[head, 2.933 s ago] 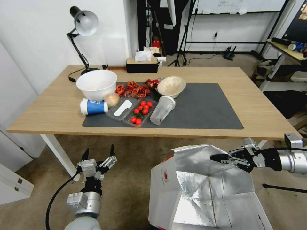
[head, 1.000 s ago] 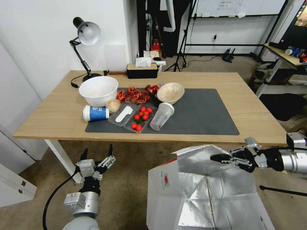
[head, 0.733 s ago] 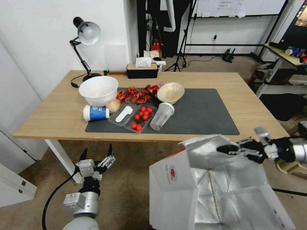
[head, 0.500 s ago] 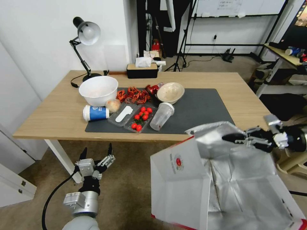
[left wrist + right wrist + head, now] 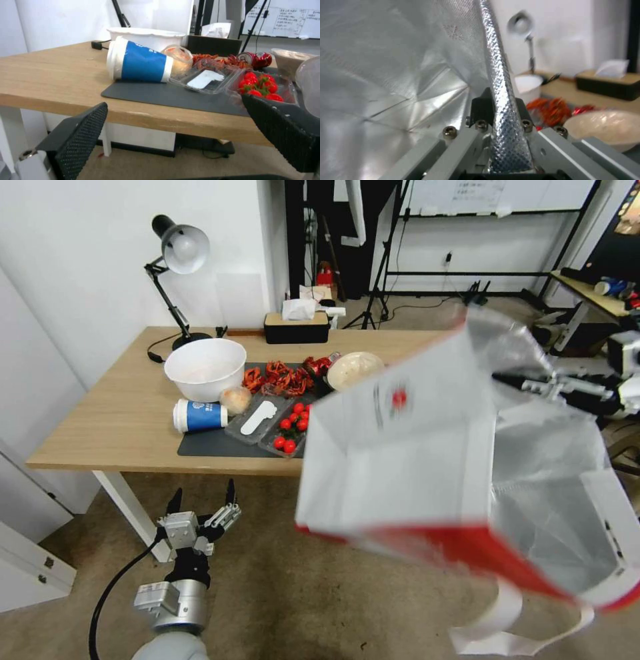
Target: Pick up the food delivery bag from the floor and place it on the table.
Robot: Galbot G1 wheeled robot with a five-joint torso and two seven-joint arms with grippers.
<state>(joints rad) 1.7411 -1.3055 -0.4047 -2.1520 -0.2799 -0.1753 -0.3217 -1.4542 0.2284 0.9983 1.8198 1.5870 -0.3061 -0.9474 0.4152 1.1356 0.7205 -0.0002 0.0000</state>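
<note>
Right hand [image 5: 517,380] is clenched on the foil rim of the bag [image 5: 413,447], at the bag's upper right edge in the head view; in the right wrist view the two fingers [image 5: 480,110] pinch the quilted silver edge between them. Bag hangs in the air, clear of the floor [image 5: 280,593], tilted with its open mouth toward the right and its white side with the small red logo [image 5: 399,399] facing the camera. Red band runs along its lower edge; a white strap [image 5: 507,623] dangles below. Bag sits in front of the right part of the bench [image 5: 113,420], hiding the right half of the grey mat [image 5: 207,443]; whether it touches the bench cannot be told. On the mat: white bowl [image 5: 205,369], blue cup [image 5: 198,416] on its side, clear tray of tomatoes [image 5: 291,428], red scraps [image 5: 280,378]. Lamp [image 5: 177,260] and tissue box [image 5: 297,327] stand at the far edge. Left hand [image 5: 200,513] is released, fingers spread, held low below the bench's front edge, over the floor, well apart from the bag.
</note>
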